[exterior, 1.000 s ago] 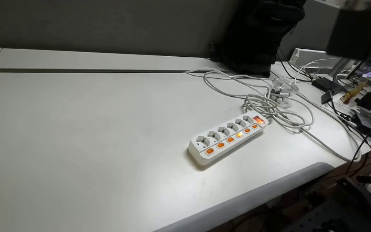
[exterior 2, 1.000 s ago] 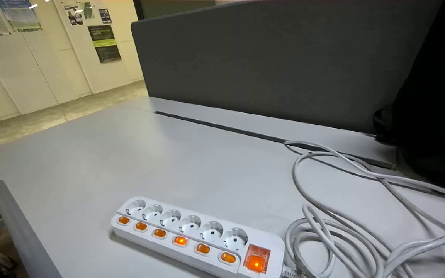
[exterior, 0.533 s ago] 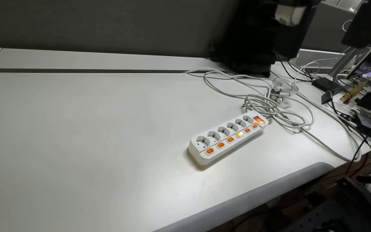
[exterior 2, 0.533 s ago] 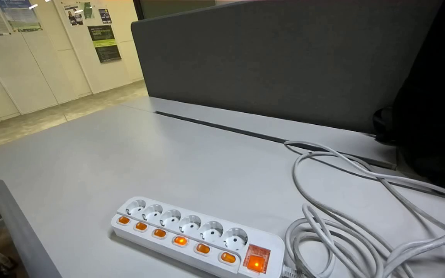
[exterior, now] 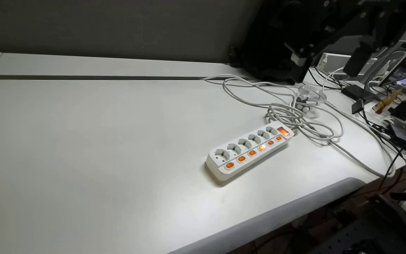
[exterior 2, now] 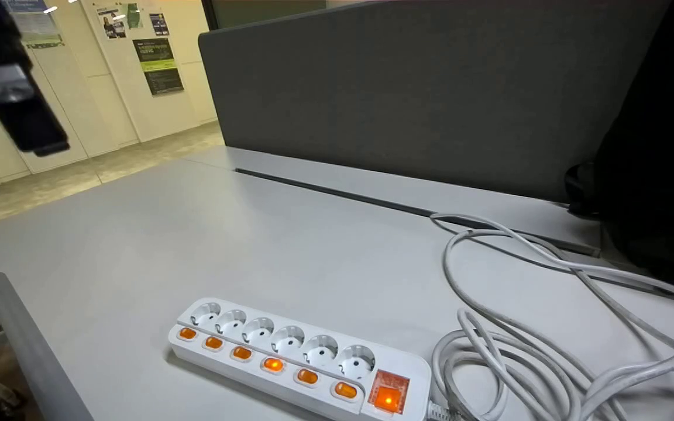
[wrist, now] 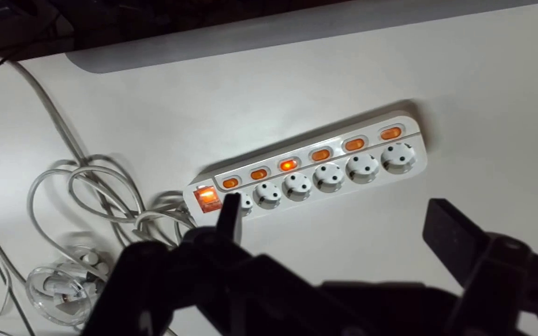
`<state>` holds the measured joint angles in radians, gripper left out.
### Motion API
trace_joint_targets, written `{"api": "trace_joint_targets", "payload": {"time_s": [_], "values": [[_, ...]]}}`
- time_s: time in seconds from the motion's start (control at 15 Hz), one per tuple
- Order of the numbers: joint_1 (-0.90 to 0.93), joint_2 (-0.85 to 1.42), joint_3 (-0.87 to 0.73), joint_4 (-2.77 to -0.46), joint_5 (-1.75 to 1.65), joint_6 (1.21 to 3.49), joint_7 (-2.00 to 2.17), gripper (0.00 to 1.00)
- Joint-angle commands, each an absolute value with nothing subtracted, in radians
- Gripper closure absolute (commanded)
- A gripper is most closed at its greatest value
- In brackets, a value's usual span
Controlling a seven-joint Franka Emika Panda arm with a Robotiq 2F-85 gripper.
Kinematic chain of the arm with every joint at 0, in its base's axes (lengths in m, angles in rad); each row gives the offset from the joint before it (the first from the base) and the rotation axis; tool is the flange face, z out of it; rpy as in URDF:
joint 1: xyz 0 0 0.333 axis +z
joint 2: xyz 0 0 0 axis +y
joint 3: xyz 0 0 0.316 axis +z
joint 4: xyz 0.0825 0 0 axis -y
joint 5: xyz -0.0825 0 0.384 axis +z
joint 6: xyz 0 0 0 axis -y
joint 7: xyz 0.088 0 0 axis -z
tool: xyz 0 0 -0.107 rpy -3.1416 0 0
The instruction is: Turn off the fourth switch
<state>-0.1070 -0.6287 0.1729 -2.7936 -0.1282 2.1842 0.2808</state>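
A white power strip lies on the table in both exterior views, with a row of orange switches beside its sockets. The fourth switch, counted from the end away from the cable, glows brightly; it also glows in an exterior view and in the wrist view. The other small switches look unlit. The large main switch by the cable is lit. My gripper is open and empty, above the table and apart from the strip. Its left finger hides part of one socket. One finger shows at an exterior view's upper left.
A grey cable lies coiled at the strip's cable end. A clear plastic object sits by the coils. A black backpack leans against the grey partition. The table's rounded grey edge runs along the strip's switch side.
My gripper has come down and to the left in an exterior view, and one finger has entered the upper left of an exterior view. The strip and its lights look the same.
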Motion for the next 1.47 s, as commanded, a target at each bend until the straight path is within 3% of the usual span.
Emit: {"api": "trace_joint_targets", "payload": {"time_s": [0.0, 0.67, 1.13, 1.2, 1.27, 1.4], "values": [[-0.154, -0.491, 0.1, -2.777, -0.208, 2.259, 0.219, 0.0], [-0.179, -0.383, 0.052, -2.759, -0.239, 2.333, 0.226, 0.0], [-0.236, -0.163, 0.03, -2.715, -0.369, 2.514, 0.26, 0.0], [-0.241, -0.123, 0.02, -2.704, -0.391, 2.54, 0.262, 0.25], [-0.243, -0.089, 0.01, -2.693, -0.41, 2.559, 0.268, 0.27], [-0.231, -0.012, -0.02, -2.659, -0.416, 2.582, 0.256, 0.41]]}}
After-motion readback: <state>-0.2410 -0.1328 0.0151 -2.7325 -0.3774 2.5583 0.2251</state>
